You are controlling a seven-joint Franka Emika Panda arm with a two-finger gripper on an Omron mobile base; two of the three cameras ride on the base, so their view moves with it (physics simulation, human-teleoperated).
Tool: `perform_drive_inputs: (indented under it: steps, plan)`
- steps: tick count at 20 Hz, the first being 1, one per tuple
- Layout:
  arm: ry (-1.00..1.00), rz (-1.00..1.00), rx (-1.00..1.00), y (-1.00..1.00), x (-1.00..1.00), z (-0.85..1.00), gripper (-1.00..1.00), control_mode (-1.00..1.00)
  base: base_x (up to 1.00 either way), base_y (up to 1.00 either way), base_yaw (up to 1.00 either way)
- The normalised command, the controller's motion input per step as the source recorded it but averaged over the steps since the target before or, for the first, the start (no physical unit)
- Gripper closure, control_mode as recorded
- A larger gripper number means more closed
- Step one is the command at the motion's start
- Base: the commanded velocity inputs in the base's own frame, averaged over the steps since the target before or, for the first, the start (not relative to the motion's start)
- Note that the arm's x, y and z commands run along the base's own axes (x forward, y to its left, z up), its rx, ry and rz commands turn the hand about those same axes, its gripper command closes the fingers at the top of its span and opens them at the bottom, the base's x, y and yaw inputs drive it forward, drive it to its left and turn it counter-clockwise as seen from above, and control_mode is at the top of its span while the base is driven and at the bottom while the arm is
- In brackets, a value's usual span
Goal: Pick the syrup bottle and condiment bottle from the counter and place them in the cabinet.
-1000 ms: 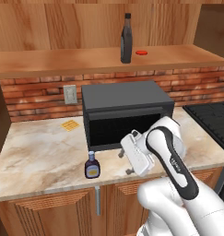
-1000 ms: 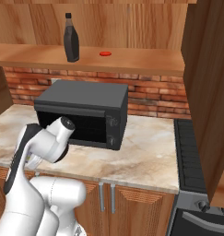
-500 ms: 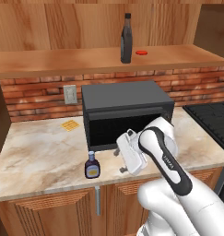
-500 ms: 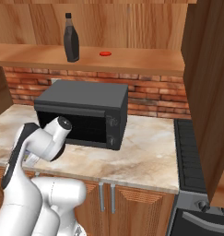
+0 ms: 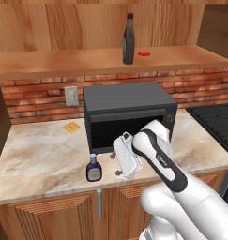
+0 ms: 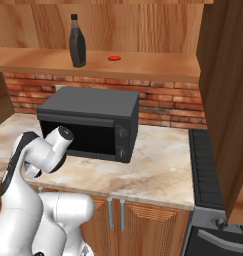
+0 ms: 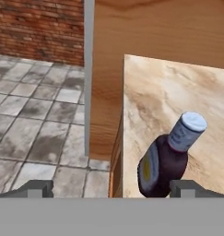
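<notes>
Condiment bottle (image 7: 168,161) base on counter near front edge

We see white arm (image 5: 162,159) rising from lower right of left base view, elbow bent, forearm reaching forward and left. Wrist turned down, hand low over counter front edge. Gripper (image 5: 118,165) pointing left and downward, jaws spread wide, gripping nothing. In hand view, two dark fingertips (image 7: 37,188) stand far apart at bottom, gripper (image 7: 112,189) unloaded.
</notes>
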Motion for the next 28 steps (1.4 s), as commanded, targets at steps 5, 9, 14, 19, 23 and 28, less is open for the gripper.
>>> perform_drive_inputs:
  steps: [5,9,14,19,23,28]
  plan:
    - [0.0,0.0,0.0,0.1,0.17,-0.19,-1.0,-1.0,0.0,0.0,0.0]
    - [0.0,0.0,0.0,0.06,0.21,-0.18,-1.0,-1.0,0.0,0.0,0.0]
    - [0.0,0.0,0.0,0.04,0.23,-0.21,-1.0,-1.0,0.0,0.0,0.0]
    - [0.0,0.0,0.0,0.04,0.3,-0.22,-1.0,-1.0,0.0,0.0,0.0]
    - [0.0,0.0,0.0,0.03,0.3,-0.2,-1.0,-1.0,0.0,0.0,0.0]
    - [0.0,0.0,0.0,0.12,0.16,-0.18,-1.0,-1.0,0.0,0.0,0.0]
